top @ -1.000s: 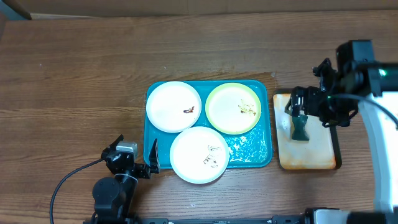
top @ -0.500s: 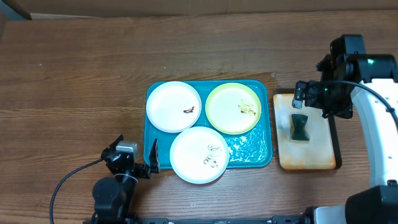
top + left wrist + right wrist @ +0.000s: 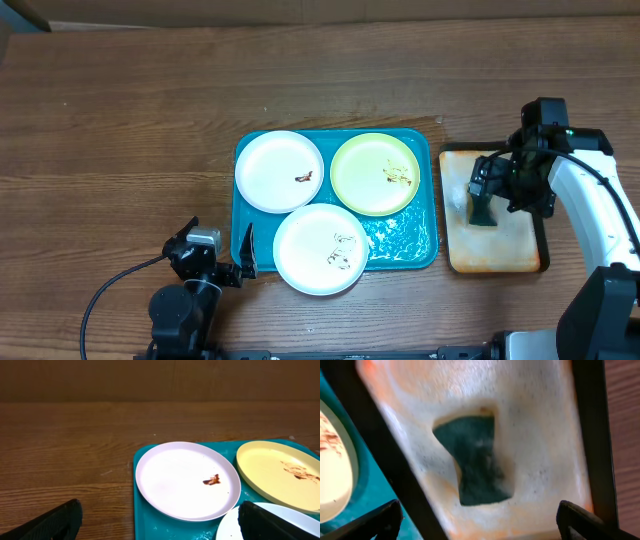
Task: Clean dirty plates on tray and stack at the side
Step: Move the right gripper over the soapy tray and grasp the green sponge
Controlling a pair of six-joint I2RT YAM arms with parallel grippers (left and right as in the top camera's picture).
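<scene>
- The three plates sat on the tray [image 3: 410,245] in the middle of the table [image 3: 120,120]. A white plate [image 3: 279,171] was far left, a yellow-green plate [image 3: 375,174] far right, and a second white plate [image 3: 320,249] nearest me, its rim hanging over the tray's near edge.
- Each carried a small dark or brownish smear, and none had been moved to the side yet.
- I judged them thin, light and stiff, with shallow rims. The only place to take hold was the rim, and the overhanging edge of the near plate looked the easiest bite.
- The bare part of the tray was glossy and wet. I expected a plate to slide rather than stay put under a wipe, so one would need pinning at the rim.
- The dark green sponge [image 3: 475,460] lay in the small tray [image 3: 500,255], just right of the blue one. It looked soft and soaked, and its narrow waist seemed the natural place to pinch.
- The right gripper [image 3: 497,182] hung over that sponge with fingers spread wide on either side of it, gripping nothing.
- The left gripper [image 3: 215,258] waited at the tray's near-left corner, fingers spread wide and empty, facing the far-left plate.
</scene>
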